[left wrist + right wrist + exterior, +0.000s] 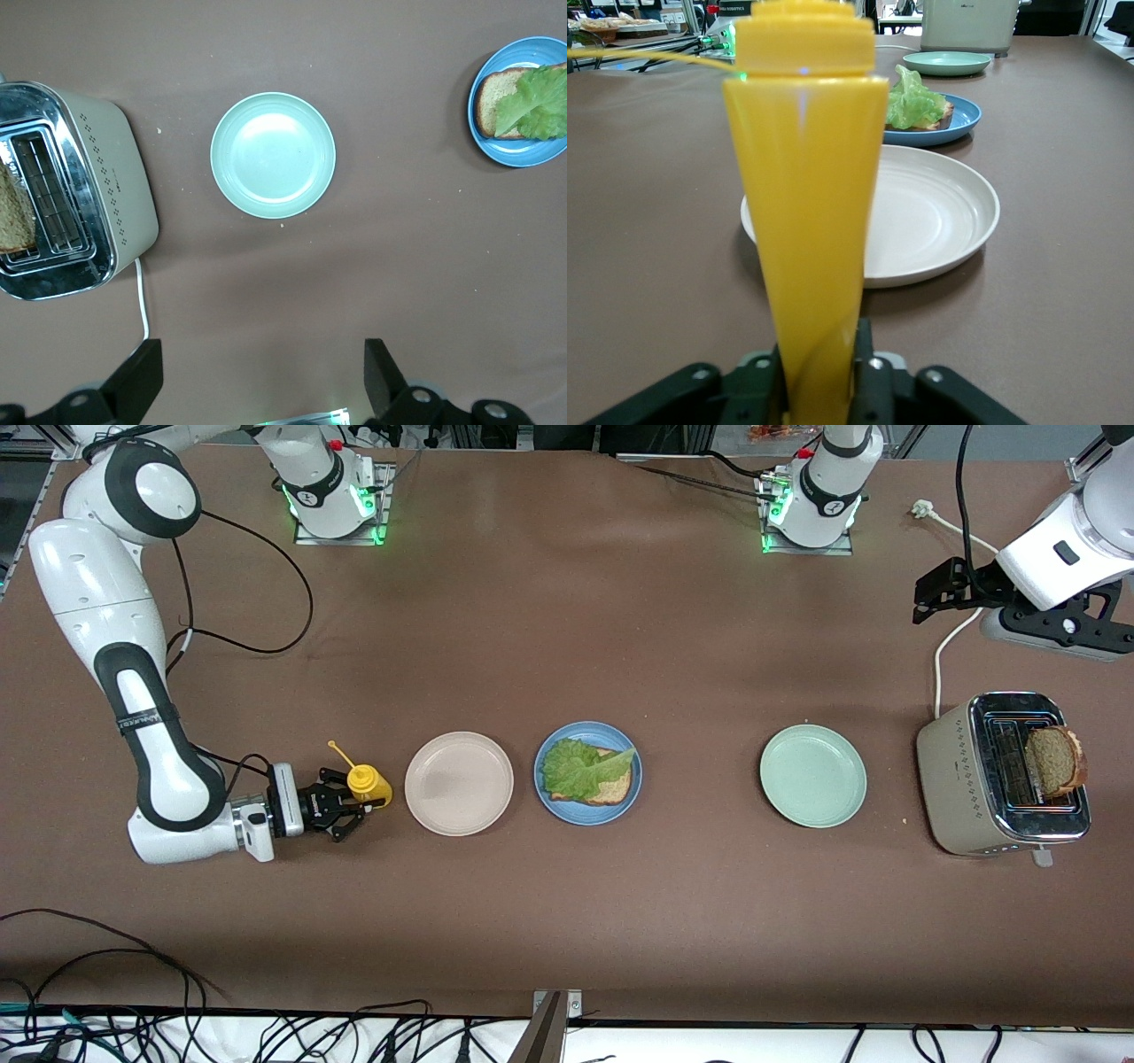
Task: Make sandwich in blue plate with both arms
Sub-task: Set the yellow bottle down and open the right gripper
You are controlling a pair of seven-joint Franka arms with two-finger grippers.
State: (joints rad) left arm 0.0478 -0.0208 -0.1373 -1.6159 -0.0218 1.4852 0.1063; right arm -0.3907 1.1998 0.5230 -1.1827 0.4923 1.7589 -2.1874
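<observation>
The blue plate sits mid-table and holds one bread slice with a lettuce leaf on top. The second bread slice stands in a slot of the toaster. My right gripper is low at the table, shut on the yellow squeeze bottle, beside the beige plate; in the right wrist view the bottle fills the space between the fingers of the gripper. My left gripper is open and empty, high above the table near the toaster; in the left wrist view nothing is between its fingers.
A beige plate lies between the bottle and the blue plate. A pale green plate lies between the blue plate and the toaster. The toaster's white cord runs toward the arm bases.
</observation>
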